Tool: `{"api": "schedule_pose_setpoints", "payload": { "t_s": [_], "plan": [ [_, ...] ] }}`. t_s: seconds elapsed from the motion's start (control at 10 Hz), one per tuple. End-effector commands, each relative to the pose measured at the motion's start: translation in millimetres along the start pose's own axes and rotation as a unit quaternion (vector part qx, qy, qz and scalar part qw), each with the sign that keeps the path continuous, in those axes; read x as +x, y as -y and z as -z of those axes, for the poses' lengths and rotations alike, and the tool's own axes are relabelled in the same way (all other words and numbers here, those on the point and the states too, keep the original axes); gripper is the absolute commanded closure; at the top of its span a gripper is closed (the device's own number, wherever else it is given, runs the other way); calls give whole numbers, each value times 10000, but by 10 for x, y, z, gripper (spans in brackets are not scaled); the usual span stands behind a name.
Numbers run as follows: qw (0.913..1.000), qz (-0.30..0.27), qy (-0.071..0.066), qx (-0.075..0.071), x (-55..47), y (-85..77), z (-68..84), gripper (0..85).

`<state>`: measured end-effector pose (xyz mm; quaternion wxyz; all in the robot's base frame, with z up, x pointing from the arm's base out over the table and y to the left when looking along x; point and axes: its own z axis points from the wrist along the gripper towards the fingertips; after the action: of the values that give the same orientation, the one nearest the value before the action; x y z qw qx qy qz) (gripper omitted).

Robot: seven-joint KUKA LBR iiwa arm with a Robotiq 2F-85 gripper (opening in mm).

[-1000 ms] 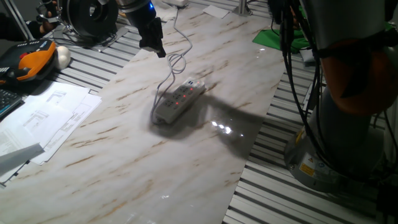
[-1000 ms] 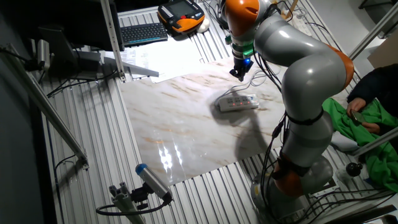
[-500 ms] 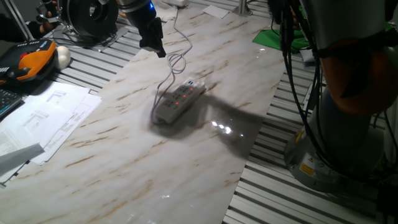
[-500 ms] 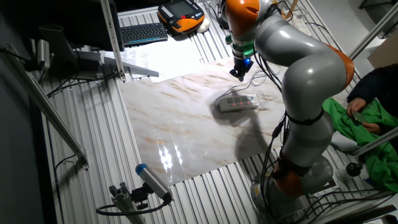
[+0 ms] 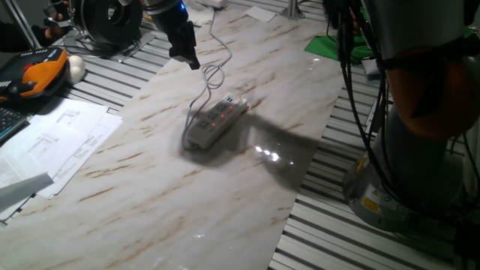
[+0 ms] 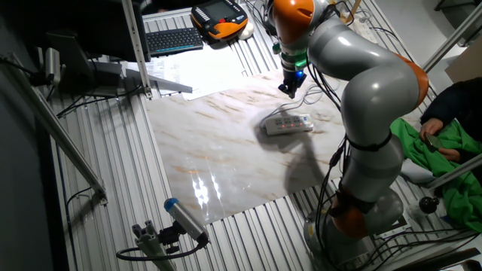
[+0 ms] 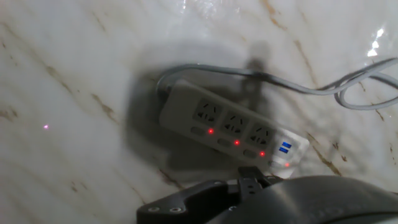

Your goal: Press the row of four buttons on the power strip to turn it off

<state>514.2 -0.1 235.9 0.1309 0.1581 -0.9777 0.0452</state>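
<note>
Gripper (image 5: 187,56) hangs above the marble table (image 5: 150,180), apart from the power strip (image 5: 216,120); its buttons (image 7: 236,142) glow red. The jaws are closed.

Arm w/ grey links & orange joints reaches over the desk (image 6: 218,150), a marble-look slab on a slatted metal top. Tool (image 6: 289,89) hangs well above the slab, near the power strip (image 6: 288,124) but not touching it; fingers closed. Strip lies flat, white, tiny red dots of the buttons (image 6: 288,120) along it. Thin cord (image 6: 310,95) runs off behind. Black keyboard (image 6: 173,39), orange-black pendant (image 6: 220,16) & papers (image 6: 197,74) at back. Green cloth (image 6: 444,162) at right.
</note>
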Motion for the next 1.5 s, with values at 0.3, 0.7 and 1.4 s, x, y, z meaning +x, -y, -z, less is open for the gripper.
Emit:
{"api": "schedule_pose_setpoints", "payload": {
  "t_s": [0.3, 0.7, 1.4],
  "plan": [
    [9979, -484, 123, -421, -1, 0, 1, 850],
    [9939, -1087, 171, -76, -1, 0, 1, 850],
    [9917, -1146, 426, -400, -1, 0, 1, 850]
  ]
}}
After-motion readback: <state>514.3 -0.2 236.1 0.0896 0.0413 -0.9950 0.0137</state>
